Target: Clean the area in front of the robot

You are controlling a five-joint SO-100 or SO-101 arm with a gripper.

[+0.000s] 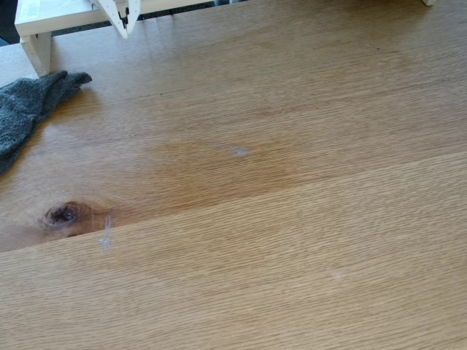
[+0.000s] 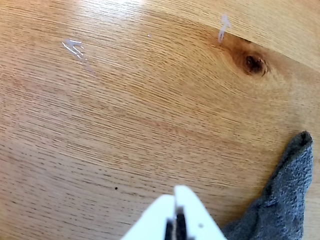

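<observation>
On oak tabletop: one grey cloth, two whitish smudges, one knot.

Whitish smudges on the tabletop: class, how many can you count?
2 clear ones. One smudge lies mid-table; another smudge sits beside the dark knot, on the seam. A fainter speck may lie lower right.

Smudged oak tabletop, white arm

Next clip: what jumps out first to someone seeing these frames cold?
The dark knot in the oak tabletop, left in the fixed view, with a whitish smudge just beside it. A grey cloth lies at the left edge. The white gripper, fingers together, hangs above bare wood beside the cloth.
</observation>
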